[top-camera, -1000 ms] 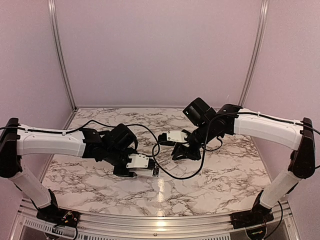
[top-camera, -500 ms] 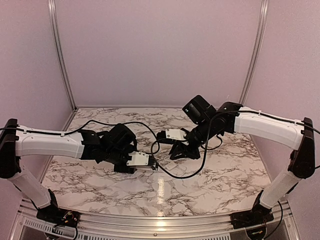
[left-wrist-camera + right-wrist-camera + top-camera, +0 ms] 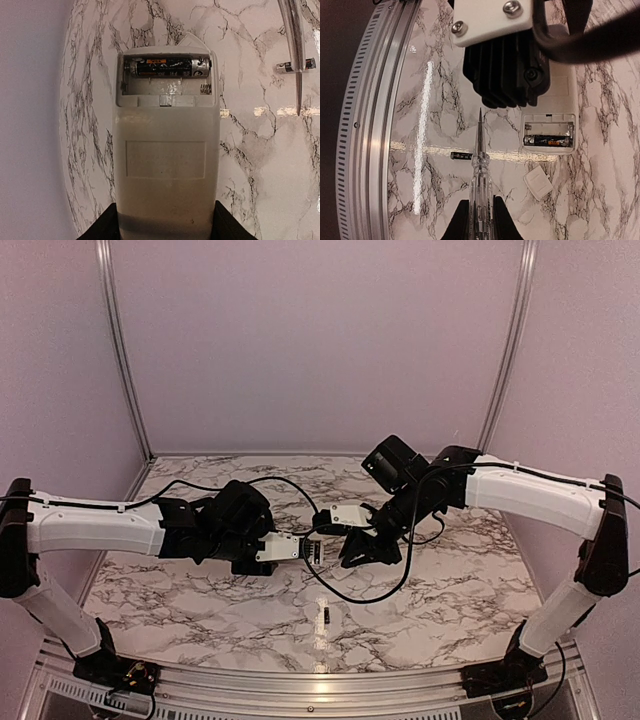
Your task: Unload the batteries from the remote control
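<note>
- Since a second ago, one loose battery point(image 3: 323, 617) has turned up on the marble tabletop point(image 3: 200, 610). It lies near the front edge, in front of both claws, where nothing lay before.
- Over the same time the left claw point(image 3: 165, 225) has carried the remote control point(image 3: 165, 150) toward the middle. The right claw point(image 3: 480, 220) has hardly moved and was already close by.
- The left claw is clamped on the remote control. A dark finger presses each long side at the end away from the battery compartment point(image 3: 167, 80).
- The compartment is uncovered. One slot holds the second battery point(image 3: 167, 67), dark with an orange mark, lying crosswise. The slot beside it is bare, with a small spring point(image 3: 204, 89) showing at one end.
- The right claw is closed tight on a clear-handled screwdriver point(image 3: 480, 175), held by the handle. Its thin shaft points toward the black housing of the left wrist point(image 3: 505, 75).
- In both wrist views the screwdriver passes over or just beside the loose battery. I cannot tell whether the two touch.
- A small white squarish cover piece point(image 3: 538, 182) lies on the tabletop just past the open end of the remote control and near the loose battery.
- Black cables point(image 3: 350, 590) loop down between the two wrists.
</note>
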{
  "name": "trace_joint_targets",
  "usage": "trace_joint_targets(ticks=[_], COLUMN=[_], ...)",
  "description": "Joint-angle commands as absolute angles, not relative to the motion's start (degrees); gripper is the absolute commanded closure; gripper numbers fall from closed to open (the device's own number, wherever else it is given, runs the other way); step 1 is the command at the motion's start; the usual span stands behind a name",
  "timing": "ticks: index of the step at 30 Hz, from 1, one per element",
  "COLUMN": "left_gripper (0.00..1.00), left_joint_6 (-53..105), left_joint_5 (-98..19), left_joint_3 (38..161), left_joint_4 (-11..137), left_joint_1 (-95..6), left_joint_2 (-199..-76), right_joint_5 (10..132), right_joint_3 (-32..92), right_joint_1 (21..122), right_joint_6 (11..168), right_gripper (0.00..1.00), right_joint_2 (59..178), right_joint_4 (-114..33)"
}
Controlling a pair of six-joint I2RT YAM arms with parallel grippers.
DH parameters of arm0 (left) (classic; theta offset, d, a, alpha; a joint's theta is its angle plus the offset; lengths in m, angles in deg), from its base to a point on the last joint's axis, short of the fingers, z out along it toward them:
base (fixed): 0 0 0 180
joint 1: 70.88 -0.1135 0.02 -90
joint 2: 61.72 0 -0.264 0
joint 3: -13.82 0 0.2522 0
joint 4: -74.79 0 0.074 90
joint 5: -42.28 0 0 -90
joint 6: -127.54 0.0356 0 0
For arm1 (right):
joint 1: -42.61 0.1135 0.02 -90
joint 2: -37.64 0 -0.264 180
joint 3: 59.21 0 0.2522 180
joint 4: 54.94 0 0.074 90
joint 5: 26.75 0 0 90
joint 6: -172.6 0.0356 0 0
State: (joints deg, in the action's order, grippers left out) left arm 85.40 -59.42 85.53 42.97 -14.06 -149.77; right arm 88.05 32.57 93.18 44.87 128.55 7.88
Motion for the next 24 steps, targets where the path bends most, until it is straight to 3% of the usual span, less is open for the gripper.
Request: trace_joint_targets(ticks=[1,24], left_gripper=[0.78,0.78], left_joint_6=[85.6,84.0], left_joint_5=[-59.8,-59.3], left_joint_3=[85.3,85.3], left_joint_4=[45.1,44.8], left_joint_1=[-13.6,-13.6], left_joint_2=[-148.2,-148.0], right_joint_5=[87.3,87.1], right_joint_3=[33.0,31.9], right_joint_1=[93.4,93.4], right_joint_6=[45.3,46.7], right_gripper=[1.0,1.0], right_joint_2=[129.6,126.6], right_joint_4=[8.5,6.1])
